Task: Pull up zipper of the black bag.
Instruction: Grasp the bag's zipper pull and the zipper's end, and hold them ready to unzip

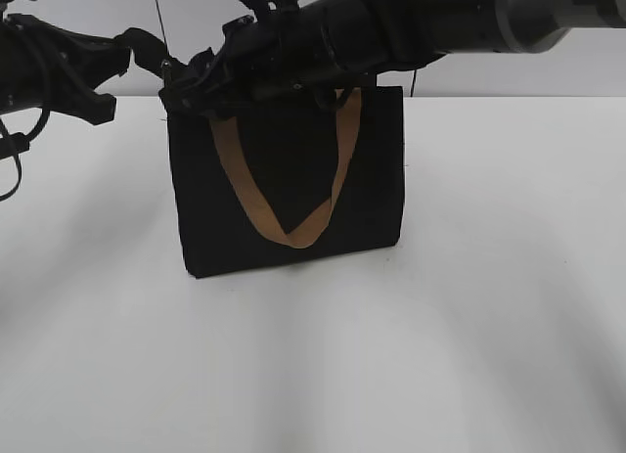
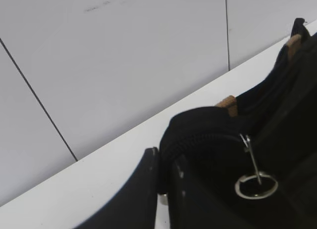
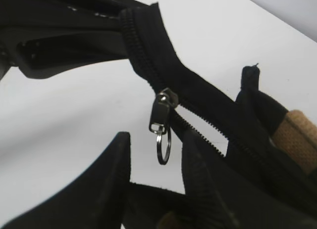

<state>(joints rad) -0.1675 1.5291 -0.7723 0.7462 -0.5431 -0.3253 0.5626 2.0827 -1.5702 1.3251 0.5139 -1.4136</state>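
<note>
The black bag (image 1: pixel 293 194) stands upright on the white table, with a tan strap handle (image 1: pixel 293 233) hanging down its front. My left gripper (image 1: pixel 159 67) is at the bag's top left corner. In the left wrist view it (image 2: pixel 166 155) is shut on the black fabric end of the zip line. The zipper (image 3: pixel 162 110) is a silver slider with a ring pull (image 3: pixel 164 144), also seen in the left wrist view (image 2: pixel 256 185). My right gripper (image 1: pixel 193 89) reaches across the bag's top. It (image 3: pixel 156 137) is open, with the ring hanging between its fingers, untouched.
The white table (image 1: pixel 469 336) extends all round the bag. A white panelled wall (image 2: pixel 124 51) stands close behind it. Both arms crowd the bag's top left corner, and the left gripper's fingers (image 3: pixel 64 31) show in the right wrist view.
</note>
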